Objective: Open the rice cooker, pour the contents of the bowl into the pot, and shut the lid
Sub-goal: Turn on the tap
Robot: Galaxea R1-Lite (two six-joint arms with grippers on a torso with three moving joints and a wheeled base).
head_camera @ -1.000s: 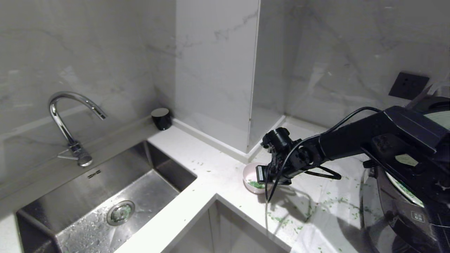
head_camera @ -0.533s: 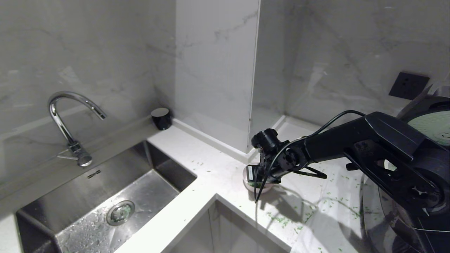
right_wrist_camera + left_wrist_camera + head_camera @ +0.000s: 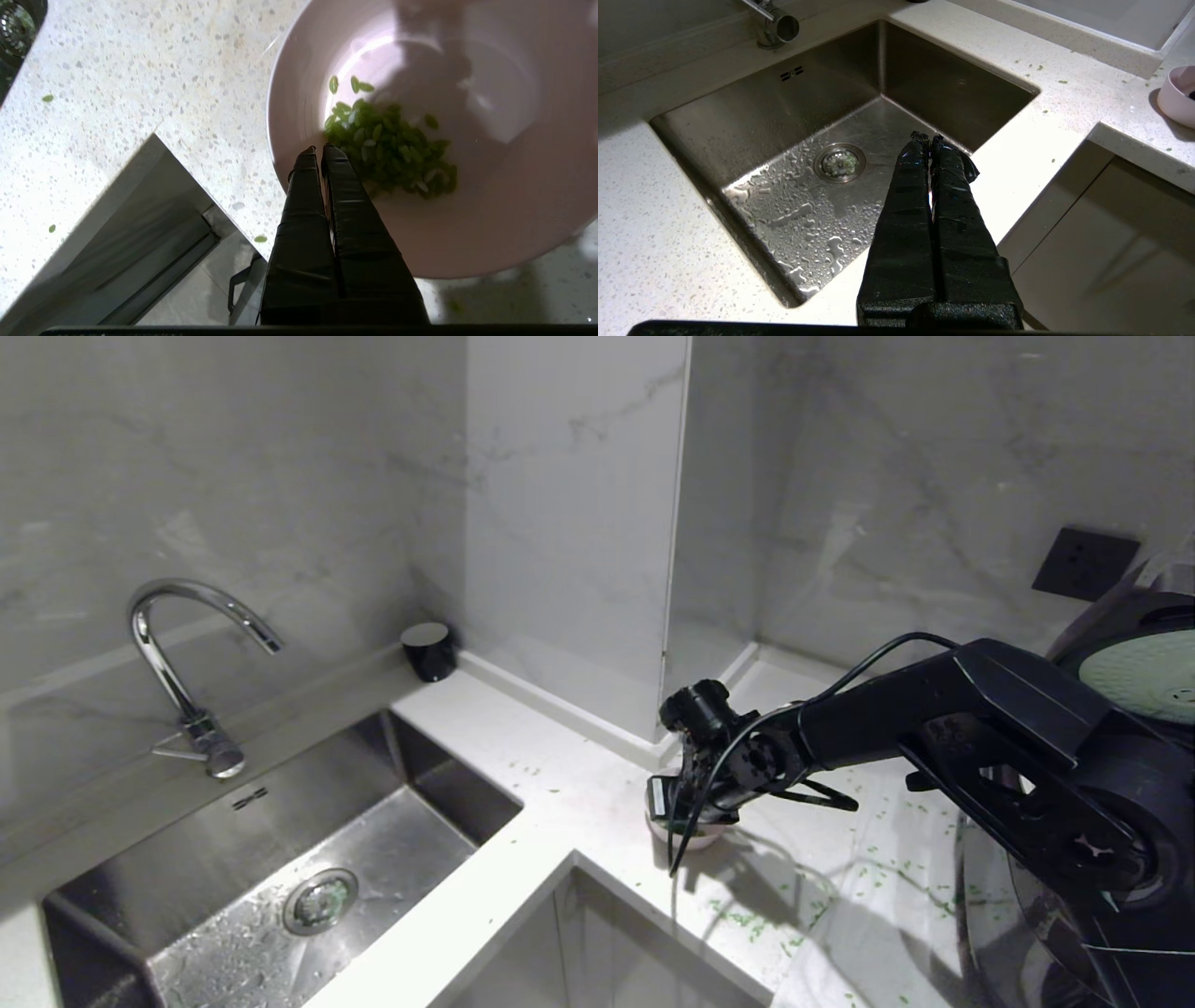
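My right hand (image 3: 317, 151), its two black fingers pressed together and holding nothing, hangs over the small pale pink round bowl (image 3: 467, 224) of tiny green grains (image 3: 392, 151) on the speckled white tabletop (image 3: 117, 93), ready to grab its rim.

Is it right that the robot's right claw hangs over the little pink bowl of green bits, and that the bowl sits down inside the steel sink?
Not quite. The right gripper does hang over the bowl with the green bits in it, but the bowl stands on the speckled white counter, beside the sink, not inside it. The head view shows this plainly.
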